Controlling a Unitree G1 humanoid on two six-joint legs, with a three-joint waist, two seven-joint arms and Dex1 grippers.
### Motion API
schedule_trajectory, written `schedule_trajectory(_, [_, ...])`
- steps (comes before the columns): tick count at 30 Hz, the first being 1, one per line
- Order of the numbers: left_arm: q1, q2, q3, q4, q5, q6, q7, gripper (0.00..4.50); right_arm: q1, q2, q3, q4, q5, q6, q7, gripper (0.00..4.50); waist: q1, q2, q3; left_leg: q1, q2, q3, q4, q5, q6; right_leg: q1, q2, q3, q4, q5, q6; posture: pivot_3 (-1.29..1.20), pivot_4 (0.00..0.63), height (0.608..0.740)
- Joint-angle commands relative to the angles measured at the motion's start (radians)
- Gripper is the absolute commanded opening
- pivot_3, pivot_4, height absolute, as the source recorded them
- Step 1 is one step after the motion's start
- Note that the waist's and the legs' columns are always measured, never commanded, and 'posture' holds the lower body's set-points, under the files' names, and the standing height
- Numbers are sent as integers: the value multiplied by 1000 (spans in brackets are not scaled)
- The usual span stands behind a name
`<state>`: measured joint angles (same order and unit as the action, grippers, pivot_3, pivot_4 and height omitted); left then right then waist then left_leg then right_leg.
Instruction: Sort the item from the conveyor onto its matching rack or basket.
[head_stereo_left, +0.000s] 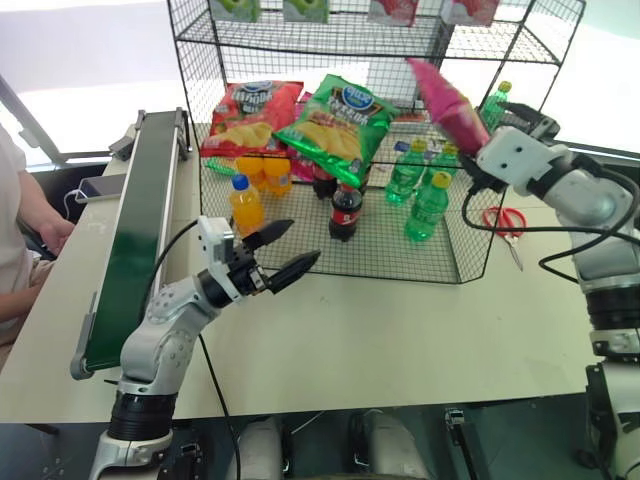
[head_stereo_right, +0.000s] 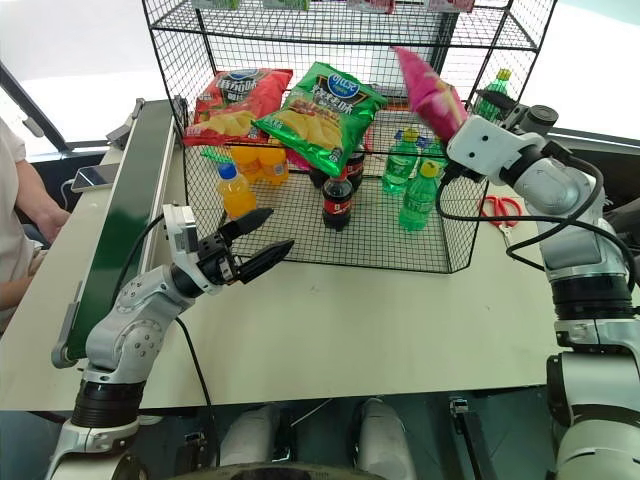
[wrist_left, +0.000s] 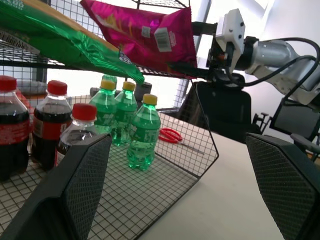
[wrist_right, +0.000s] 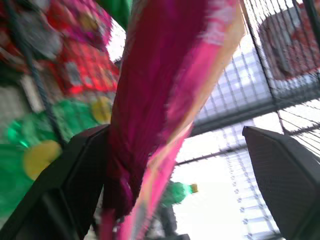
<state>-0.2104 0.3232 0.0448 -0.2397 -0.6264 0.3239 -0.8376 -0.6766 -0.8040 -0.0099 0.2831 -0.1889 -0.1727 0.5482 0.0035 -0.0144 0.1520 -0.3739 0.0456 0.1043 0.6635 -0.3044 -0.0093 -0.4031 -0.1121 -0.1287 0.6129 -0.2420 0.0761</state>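
Note:
The magenta-pink chip bag (head_stereo_left: 446, 98) stands tilted in the air at the right front of the black wire rack (head_stereo_left: 400, 255), over the green bottles. My right gripper (wrist_right: 172, 132) is at the bag's lower end. Its fingers stand wide apart: the bag leans on one finger (wrist_right: 75, 185), and the other finger (wrist_right: 285, 180) is clear of it. My left gripper (head_stereo_left: 283, 250) hangs open and empty over the table, in front of the rack's left part. The dark-green conveyor (head_stereo_left: 140, 220) runs along the left side with nothing on it.
On the rack's mid tier lie a red chip bag (head_stereo_left: 250, 115) and a green chip bag (head_stereo_left: 335, 120). Orange (head_stereo_left: 245, 203), cola (head_stereo_left: 345, 210) and green bottles (head_stereo_left: 428, 205) stand on its bottom tier. Red scissors (head_stereo_left: 508, 220) lie right of the rack. A person (head_stereo_left: 20, 200) sits at the far left.

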Motion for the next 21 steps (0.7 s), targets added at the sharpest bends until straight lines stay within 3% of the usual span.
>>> schedule_trajectory(1, [-6, 1, -6, -15, 6, -21, -6, 4500, -3, 8, -52, -54, 70, -10, 7, 4479, 1, 0, 0, 0, 0, 0, 0, 0, 0, 0, 0, 0, 0, 0, 0, 0, 150, 740])
schedule_trajectory(3, [-9, 2, -10, -12, 14, -24, -7, 4500, -3, 14, -51, -60, 80, -2, 9, 4479, 1, 0, 0, 0, 0, 0, 0, 0, 0, 0, 0, 0, 0, 0, 0, 0, 150, 740])
schedule_trajectory(6, [-11, 2, -11, -9, 21, -31, -7, 4500, 9, 15, -42, -65, 88, 14, 17, 3687, 1, 0, 0, 0, 0, 0, 0, 0, 0, 0, 0, 0, 0, 0, 0, 0, 150, 740])
schedule_trajectory(13, [-8, 4, -14, -8, 35, -40, -6, 4500, 4, 13, -22, -36, 64, -26, 1, 195, 1, 0, 0, 0, 0, 0, 0, 0, 0, 0, 0, 0, 0, 0, 0, 0, 150, 740])
schedule_trajectory(21, [-7, 5, -20, -9, 42, -47, 1, 4500, -78, 13, 37, 97, -87, -102, -119, 87, -1, 0, 0, 0, 0, 0, 0, 0, 0, 0, 0, 0, 0, 0, 0, 0, 150, 740])
